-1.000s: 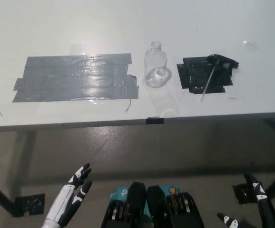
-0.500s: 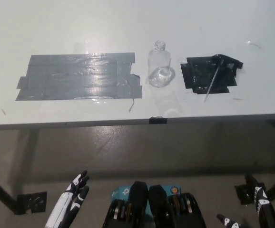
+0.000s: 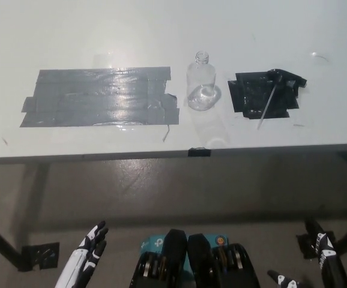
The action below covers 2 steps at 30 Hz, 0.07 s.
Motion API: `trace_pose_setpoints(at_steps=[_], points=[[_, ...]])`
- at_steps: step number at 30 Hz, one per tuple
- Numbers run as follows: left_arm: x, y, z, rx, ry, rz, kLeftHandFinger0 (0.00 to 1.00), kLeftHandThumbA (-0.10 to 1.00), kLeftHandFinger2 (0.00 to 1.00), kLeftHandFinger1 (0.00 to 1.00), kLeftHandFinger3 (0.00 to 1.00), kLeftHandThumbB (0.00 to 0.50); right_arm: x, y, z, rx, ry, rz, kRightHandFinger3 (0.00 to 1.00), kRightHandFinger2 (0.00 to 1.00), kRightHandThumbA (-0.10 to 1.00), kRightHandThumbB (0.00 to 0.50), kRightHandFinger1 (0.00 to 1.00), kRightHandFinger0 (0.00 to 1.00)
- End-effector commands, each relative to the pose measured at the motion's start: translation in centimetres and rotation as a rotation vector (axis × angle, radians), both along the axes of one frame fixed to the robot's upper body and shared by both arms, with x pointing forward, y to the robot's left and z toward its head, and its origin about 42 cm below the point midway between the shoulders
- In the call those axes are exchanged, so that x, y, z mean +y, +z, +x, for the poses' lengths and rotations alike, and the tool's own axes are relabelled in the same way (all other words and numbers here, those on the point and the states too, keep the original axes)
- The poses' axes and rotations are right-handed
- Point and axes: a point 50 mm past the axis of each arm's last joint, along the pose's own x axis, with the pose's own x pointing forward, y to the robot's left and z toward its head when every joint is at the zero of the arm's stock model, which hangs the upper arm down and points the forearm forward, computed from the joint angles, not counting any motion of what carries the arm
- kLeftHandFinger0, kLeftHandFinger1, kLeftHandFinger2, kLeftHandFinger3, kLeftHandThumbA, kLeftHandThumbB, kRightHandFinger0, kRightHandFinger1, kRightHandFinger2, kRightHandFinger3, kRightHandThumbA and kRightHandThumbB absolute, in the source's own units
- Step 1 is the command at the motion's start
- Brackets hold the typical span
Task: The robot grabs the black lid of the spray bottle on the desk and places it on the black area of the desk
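Stage: judged from the layout, placement looks complete; the step in hand appears to be retiring both arms clear of the desk.
Spray lid: black trigger head lying on its side at the upper right of the black patch, its pale dip tube running down and left across the patch and ending just past the lower edge.
Black area: dark taped patch on the white desk, right of the bottle; the lid rests on it.
Spray bottle: clear, upright, open-necked, standing between the two taped patches, just beside the black one.
Left hand: white, low at lower left, below desk level, fingers apart and holding nothing.
Right hand: black, low at lower right, below desk level, fingers apart and holding nothing.
Good practice: keep both hands low and away from the desk edge, so that neither bottle nor lid is disturbed.
Surroundings: large grey tape patch at left, a small dark marker on the front edge, thin stray threads near the right edge.
Obstructions: none between hands and desk; the light bottle seems the easiest thing to topple.
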Motion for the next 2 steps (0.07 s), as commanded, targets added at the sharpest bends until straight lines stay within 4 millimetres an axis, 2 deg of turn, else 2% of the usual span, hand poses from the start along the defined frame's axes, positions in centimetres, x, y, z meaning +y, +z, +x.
trace_pose_setpoints(at_steps=[1,2], points=[[0.63,1.20,-0.04,-0.059,-0.006,-0.007,1.00,0.99,1.00,1.00,1.00,0.237,0.61,0.77,0.52,-0.080,0.035,0.007,1.00,1.00,0.97,0.282,1.00,1.00],[0.63,1.20,-0.04,-0.059,-0.006,-0.007,1.00,0.99,1.00,1.00,1.00,0.237,0.61,0.77,0.52,-0.080,0.035,0.007,1.00,1.00,0.97,0.282,1.00,1.00]])
